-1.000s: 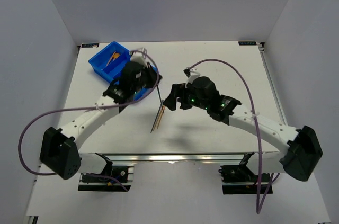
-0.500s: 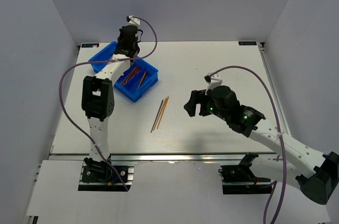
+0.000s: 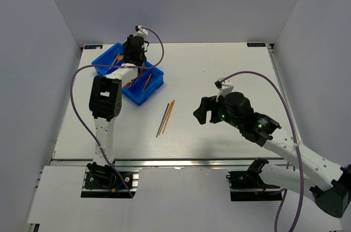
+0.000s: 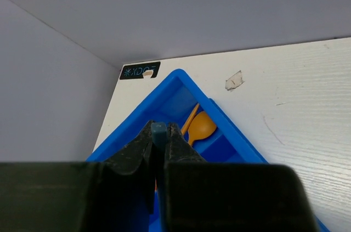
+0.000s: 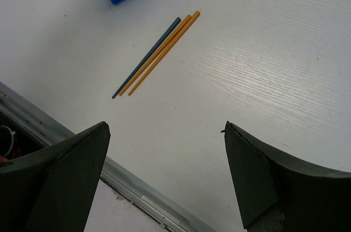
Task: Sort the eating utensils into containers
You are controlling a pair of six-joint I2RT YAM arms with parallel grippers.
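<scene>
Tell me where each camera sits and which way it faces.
Top external: above and behind the bases, looking down on the table; both arms show.
Left wrist: on the left gripper, over the blue tray, facing the back wall; fingers closed on a slate-blue piece.
Right wrist: on the open right gripper, looking down at three sticks.
Shared: tray in all three.

Left fingers [image 4: 131, 155] hide much of the blue tray [image 4: 164, 103] and pinch an unidentifiable piece [image 4: 158, 132].
</scene>
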